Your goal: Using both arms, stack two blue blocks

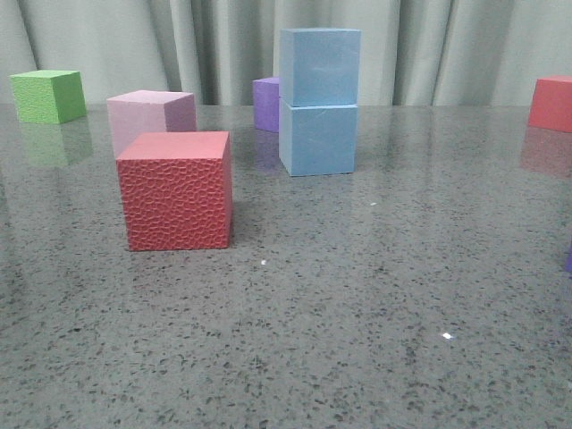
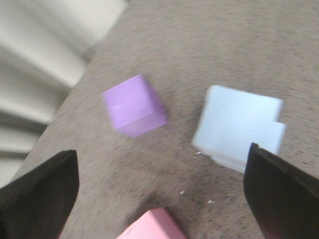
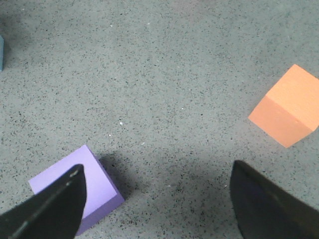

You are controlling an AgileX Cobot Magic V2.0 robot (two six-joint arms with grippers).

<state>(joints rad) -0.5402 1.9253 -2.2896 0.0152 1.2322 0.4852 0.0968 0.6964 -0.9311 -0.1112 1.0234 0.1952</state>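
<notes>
Blur smears the left wrist view, so block edges there are soft, yet the left gripper (image 2: 159, 194) plainly has its jaws spread wide with nothing between them, its dark fingers (image 2: 42, 199) cut off at the frame's lower corners. From above, the two blue blocks (image 2: 237, 127) read as one pale slab with a slightly offset corner, the lower one mostly hidden under the upper. A purple cube (image 2: 133, 105) lies apart from them, and only a corner of a pink cube (image 2: 152, 226) shows at the frame edge. In the front view neither arm appears; the upper blue block (image 1: 320, 67) sits squarely on the lower blue block (image 1: 318, 138), toward the back of the grey speckled table (image 1: 357, 313). That stack partly hides the purple cube behind it, and the textured red cube (image 1: 177, 190) covers the lower part of the pale pink cube. A green cube (image 1: 48, 96) sits far left, and another red cube (image 1: 551, 103) is cut off at the right edge. Wide bare tabletop lies in front of the stack. The right gripper (image 3: 157, 204) also hangs wide apart, holding nothing, above another purple cube (image 3: 82, 186) that one finger partly covers, with an orange cube (image 3: 286, 107) well apart.
</notes>
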